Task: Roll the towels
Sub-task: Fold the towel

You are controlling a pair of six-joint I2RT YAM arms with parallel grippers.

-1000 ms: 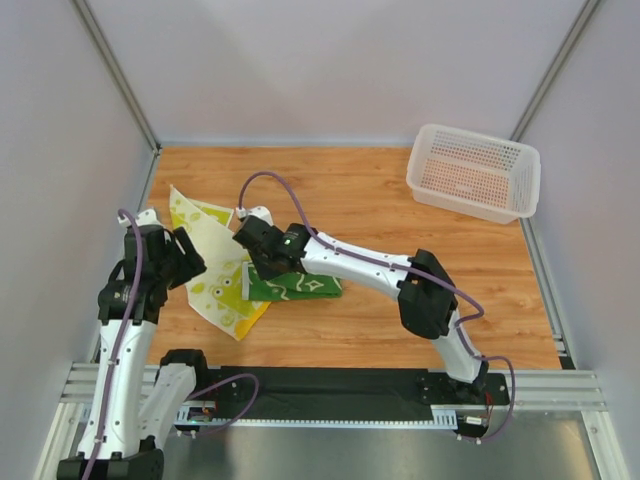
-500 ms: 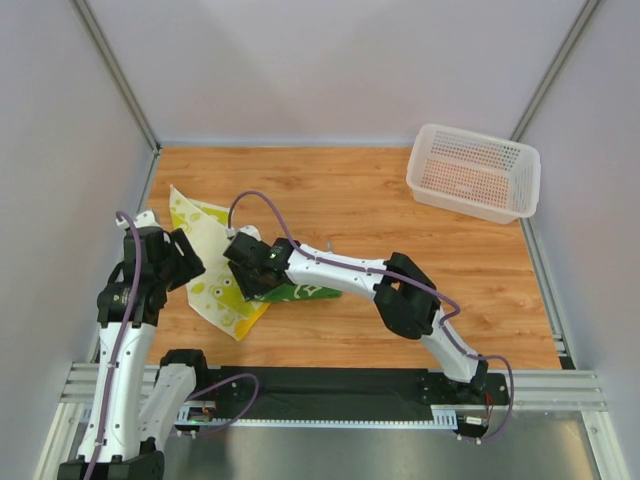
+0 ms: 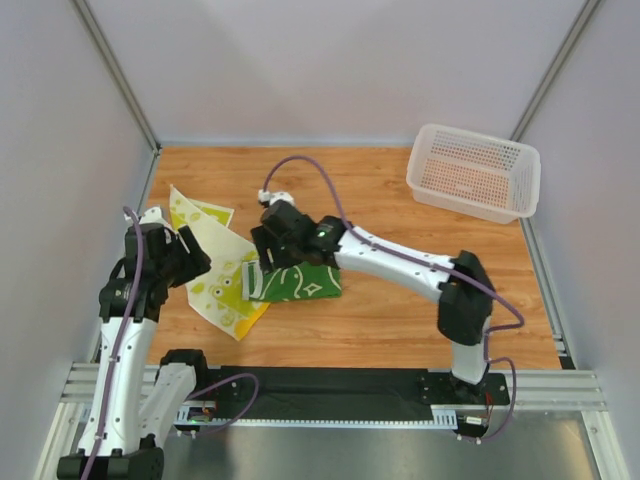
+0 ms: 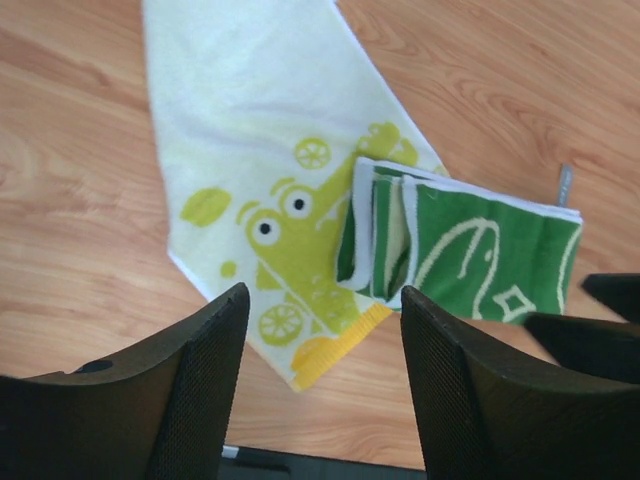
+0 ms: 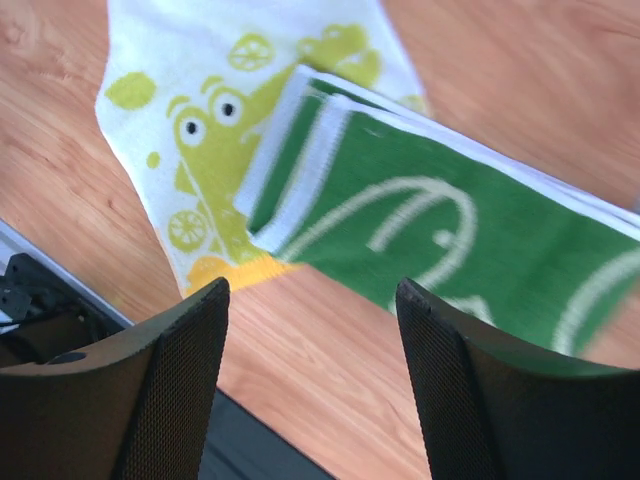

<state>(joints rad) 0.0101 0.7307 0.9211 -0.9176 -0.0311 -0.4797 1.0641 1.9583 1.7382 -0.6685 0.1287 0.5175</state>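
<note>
Folded dark green cloth towel with white line drawings lying flat, its left end overlapping the cream-yellow cloth towel with lime-green cartoon prints, both on the wooden desk. Right claw above, jaws apart, empty.

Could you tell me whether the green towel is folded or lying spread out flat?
Folded: the green towel shows stacked layered edges at its end, resting partly on the spread cream towel.
</note>
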